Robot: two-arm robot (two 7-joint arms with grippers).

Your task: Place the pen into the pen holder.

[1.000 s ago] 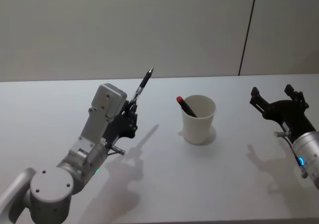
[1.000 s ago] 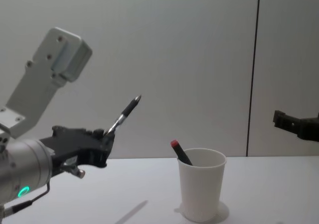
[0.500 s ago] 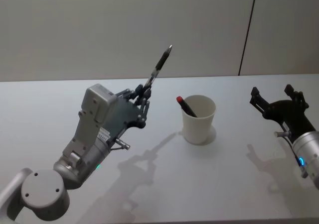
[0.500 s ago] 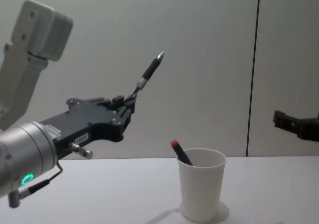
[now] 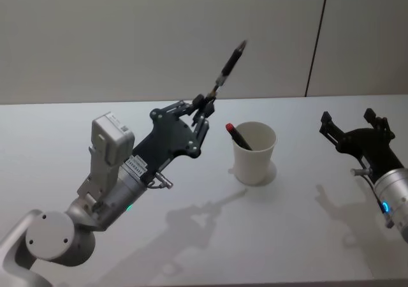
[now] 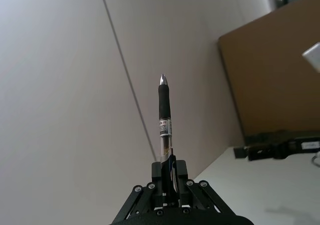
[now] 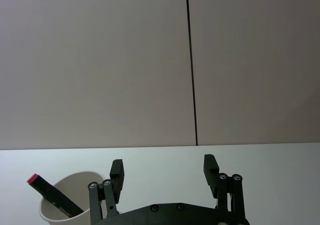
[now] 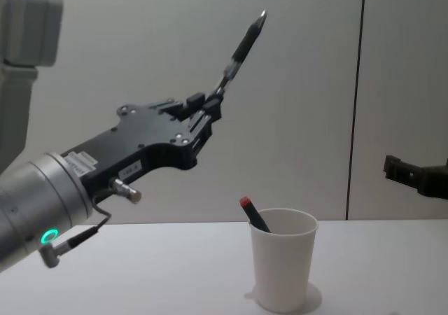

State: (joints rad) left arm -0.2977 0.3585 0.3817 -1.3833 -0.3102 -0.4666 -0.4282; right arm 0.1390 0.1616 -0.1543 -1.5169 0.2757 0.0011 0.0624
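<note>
**Wall and counter.** A pale wall [image 5: 159, 38] with one dark vertical seam stands behind a plain white counter [image 5: 306, 236].

**Left gripper.** The left gripper [image 5: 203, 102] is raised above the counter, left of the pen holder and higher than its rim. Its dark fingers are closed together on the lower end of the pen. In the chest view this gripper [image 8: 213, 99] reaches in from the left and slants upward. The left wrist view looks along the gripper [image 6: 167, 172], where the two fingers pinch the barrel between them.

**Right gripper.** The right gripper [image 5: 348, 118] hangs over the right side of the counter, well apart from the pen holder. Its fingers are spread wide and hold nothing. The right wrist view [image 7: 163, 164] shows the gap between them empty.

**Pen holder.** The pen holder [image 5: 255, 153] is a white paper cup standing upright on the counter between the two grippers. It is seen from the side in the chest view [image 8: 282, 262].

**Pen.** The pen [image 5: 226, 70] is clear of the cup, in the air above and to its left. It is tilted, with its pointed tip uppermost and leaning toward the cup's side [image 8: 241, 49]. It has a dark grip section and a labelled clear barrel [image 6: 164, 120].

**Red-capped marker.** A red-capped marker [image 5: 237, 136] leans inside the cup, with its cap above the rim on the left side [image 8: 252, 215].
</note>
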